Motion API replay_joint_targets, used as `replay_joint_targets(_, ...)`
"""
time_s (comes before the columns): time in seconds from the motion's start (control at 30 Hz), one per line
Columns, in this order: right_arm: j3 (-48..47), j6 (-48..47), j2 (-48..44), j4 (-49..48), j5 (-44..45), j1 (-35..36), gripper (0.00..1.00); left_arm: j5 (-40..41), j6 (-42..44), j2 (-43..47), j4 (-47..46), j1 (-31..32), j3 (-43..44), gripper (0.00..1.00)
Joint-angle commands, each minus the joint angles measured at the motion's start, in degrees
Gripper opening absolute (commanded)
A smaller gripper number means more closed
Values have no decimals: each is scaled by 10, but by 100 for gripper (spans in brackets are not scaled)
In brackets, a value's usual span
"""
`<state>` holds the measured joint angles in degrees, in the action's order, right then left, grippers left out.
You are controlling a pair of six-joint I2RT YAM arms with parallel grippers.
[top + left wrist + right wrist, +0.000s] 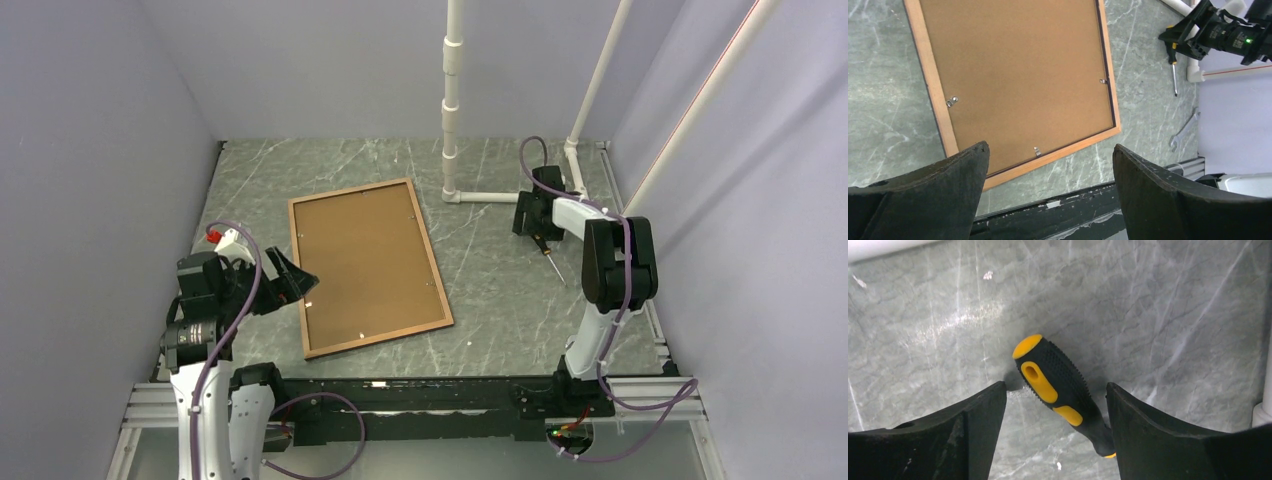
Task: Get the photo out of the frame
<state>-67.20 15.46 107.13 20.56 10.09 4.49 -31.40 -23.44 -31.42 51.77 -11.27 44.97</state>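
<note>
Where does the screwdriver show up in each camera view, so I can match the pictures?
Top external: the screwdriver lies right of centre, just under the right end effector.
Left wrist: the screwdriver is small, in the upper right.
Right wrist: the screwdriver fills the centre, its black-and-yellow handle between the fingers.
Shared landmark: the white pipe close by.

Photo [365, 262] is face down, brown back up, so its printed side is hidden! On the left wrist view the frame [930, 75] runs off the top edge, its near corner tucked behind a finger [923, 200] of the left gripper [1049, 147]. The screwdriver [1048, 370] loses its shaft behind a finger [1168, 440] of the right gripper [1055, 385].
</note>
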Motion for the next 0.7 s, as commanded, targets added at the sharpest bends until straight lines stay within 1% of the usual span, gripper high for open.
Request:
replay_joint_targets(0.0,-13,-6,10,-6,-34,-5,71,-52,-33,13,-33,1,-10,94)
replay_joint_targets(0.1,2,0,3,-29,-53,-5,63,-95,-64,21,-73,4,-42,94)
replay_joint_targets(0.2,10,5,2,-41,-65,-5,52,-102,-94,23,-105,24,-69,95)
replay_joint_targets(0.3,10,10,5,-42,-75,-3,34,-85,-120,21,-126,65,-83,94)
replay_joint_targets(0.47,16,16,3,-50,-81,5,13,-43,-167,12,-170,148,-120,94)
replay_joint_targets(0.57,16,18,-6,-47,-93,16,2,-36,-200,2,-210,188,-142,94)
replay_joint_targets(0.67,20,24,-28,-48,-110,29,0,-9,-216,-9,-235,227,-150,94)
